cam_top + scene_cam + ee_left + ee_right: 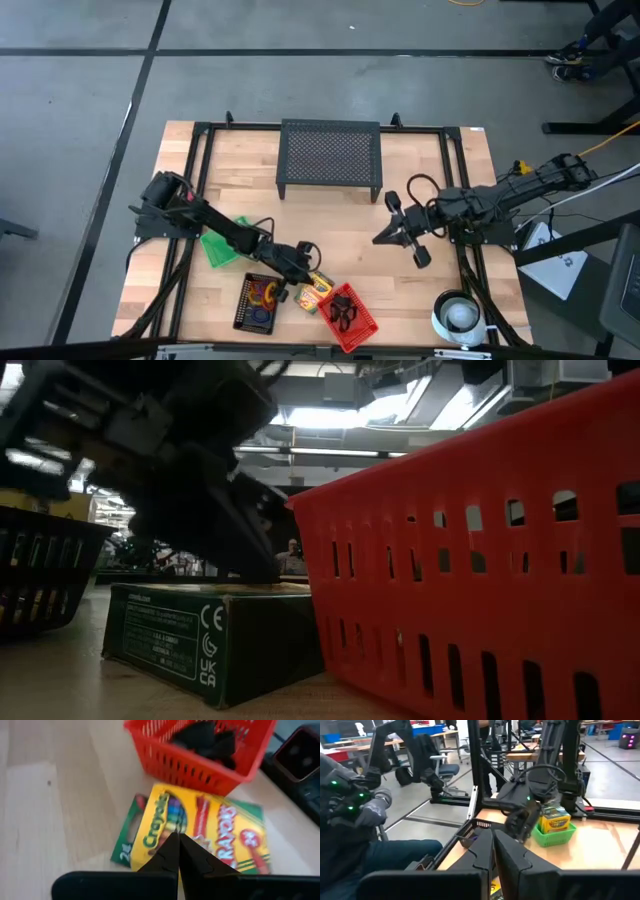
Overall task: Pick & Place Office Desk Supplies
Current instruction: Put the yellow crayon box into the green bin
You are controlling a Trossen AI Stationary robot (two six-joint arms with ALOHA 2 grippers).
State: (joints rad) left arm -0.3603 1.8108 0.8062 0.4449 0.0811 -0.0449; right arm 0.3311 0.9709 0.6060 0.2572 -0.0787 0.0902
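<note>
While the right gripper waits closed well off, the left gripper, fingers together, hovers above the crayon box beside the red basket.

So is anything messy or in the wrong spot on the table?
Yes: one crayon box lies loose on the table beside the red basket, not in any basket. The left gripper hovers over it, fingers together.

Crayon box lies between two baskets, near table edge.
</note>
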